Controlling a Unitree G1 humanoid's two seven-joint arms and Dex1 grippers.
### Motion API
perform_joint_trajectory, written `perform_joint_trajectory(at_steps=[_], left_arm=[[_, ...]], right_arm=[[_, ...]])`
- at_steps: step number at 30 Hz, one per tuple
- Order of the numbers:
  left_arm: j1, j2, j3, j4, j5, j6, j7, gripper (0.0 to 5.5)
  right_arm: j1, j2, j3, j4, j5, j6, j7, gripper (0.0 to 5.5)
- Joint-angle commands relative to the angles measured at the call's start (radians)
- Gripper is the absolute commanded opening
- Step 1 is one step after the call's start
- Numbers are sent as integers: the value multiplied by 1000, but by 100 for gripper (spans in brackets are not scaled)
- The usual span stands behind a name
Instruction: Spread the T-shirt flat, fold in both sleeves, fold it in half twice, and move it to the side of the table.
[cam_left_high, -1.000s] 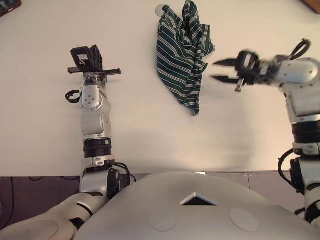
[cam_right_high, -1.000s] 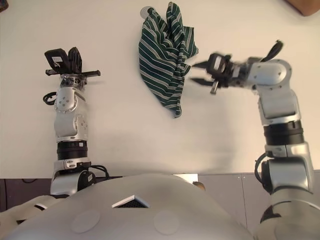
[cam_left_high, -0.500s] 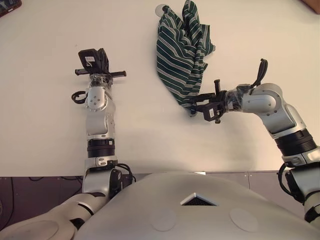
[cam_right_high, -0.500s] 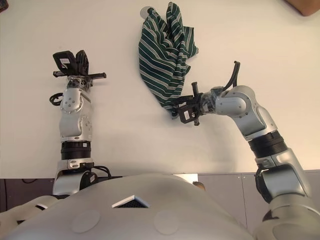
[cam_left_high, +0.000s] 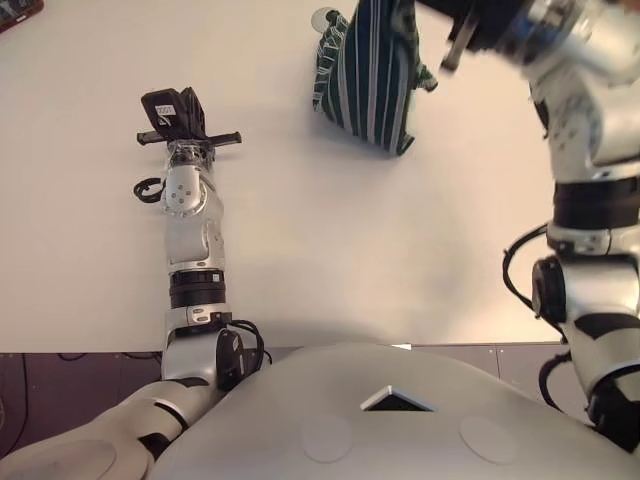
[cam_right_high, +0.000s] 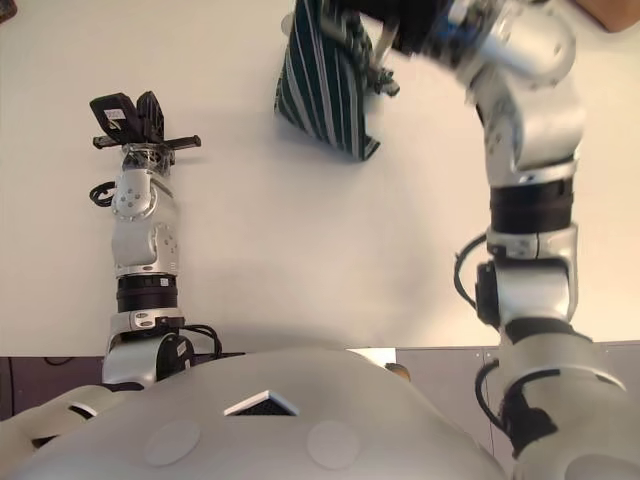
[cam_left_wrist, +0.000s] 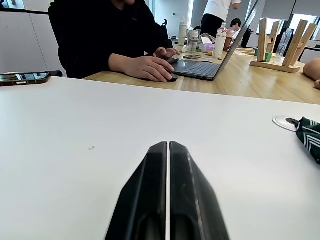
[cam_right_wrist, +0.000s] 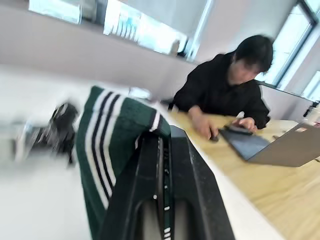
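Observation:
The dark green T-shirt (cam_left_high: 368, 85) with white stripes hangs bunched at the far middle of the white table (cam_left_high: 300, 250), its lower end touching the surface. My right gripper (cam_left_high: 462, 22) is raised at the far edge, shut on a fold of the striped cloth (cam_right_wrist: 107, 145), which drapes over its fingers (cam_right_wrist: 150, 165). My left gripper (cam_left_high: 180, 112) sits low over the table's left part, well apart from the shirt, its fingers (cam_left_wrist: 155, 165) pressed together on nothing. In the left wrist view a corner of the shirt (cam_left_wrist: 310, 137) lies off to one side.
A small round clear disc (cam_left_high: 322, 17) lies by the shirt's far left corner. A dark phone (cam_left_high: 15, 12) rests at the table's far left corner and a brown object (cam_right_high: 610, 10) at the far right. A wooden desk (cam_left_wrist: 240, 80) adjoins the far edge.
My right gripper closed on the shirt's near end and swung up toward the far edge, lifting and stretching the cloth. My left arm shifted slightly left.

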Motion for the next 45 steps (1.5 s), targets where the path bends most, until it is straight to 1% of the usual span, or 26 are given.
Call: perform_joint_trajectory(at_steps=[1,2,4,7,10,12,14,16,19,20,21,23,24,25,28,30,31,33,35,38,42,45], left_arm=[[-25,3,-5,14,6,-8,0,0],[-25,3,-5,15,6,-10,0,0],[-26,2,-3,16,5,-13,1,0],[-26,0,-39,-4,17,-14,-27,0],[-33,-3,-135,-72,13,14,-130,0],[-38,3,-200,-111,24,42,-190,0],[-36,11,-232,-139,34,67,-219,0],[-30,23,-272,-170,41,97,-260,0],[-8,73,-392,-249,64,164,-382,0],[1,95,-427,-278,67,192,-422,0],[14,133,-471,-323,65,233,-481,0],[34,199,-533,-403,53,314,-582,0],[40,224,-549,-433,42,356,-617,0],[41,238,-556,-449,35,387,-636,0],[19,231,-555,-419,31,424,-640,52],[4,216,-575,-377,48,419,-640,76],[-7,210,-583,-347,63,411,-632,99],[-26,206,-595,-304,86,396,-623,120],[-58,185,-592,-239,97,375,-611,159],[-120,159,-608,-107,130,331,-604,159],[-173,132,-639,21,152,288,-637,159],[-201,106,-648,93,139,329,-678,159]], right_arm=[[-174,28,-128,172,101,143,-82,1],[-196,22,-138,236,86,141,-90,1],[-207,-3,-113,400,-10,69,-101,1],[-152,-46,8,592,-219,-167,-67,1],[-78,-96,151,812,-464,-470,-111,1],[-42,-112,214,894,-566,-606,-132,1],[-30,-98,235,945,-608,-679,-130,1],[-13,-69,280,979,-670,-715,-146,1],[60,-31,397,956,-775,-702,-65,1],[90,-33,427,930,-794,-701,-14,1],[138,-49,457,863,-788,-695,77,1],[234,-85,484,670,-708,-628,266,1],[276,-95,478,549,-637,-554,348,1],[298,-95,464,462,-580,-485,392,1],[291,-71,415,362,-500,-316,385,0],[286,-73,406,341,-504,-274,357,0],[284,-73,403,338,-507,-262,344,0],[283,-71,399,334,-506,-244,330,0],[280,-66,393,334,-499,-232,321,0],[266,-57,382,346,-490,-219,310,0],[251,-45,372,370,-499,-223,295,0],[249,-38,368,378,-501,-226,283,0]])
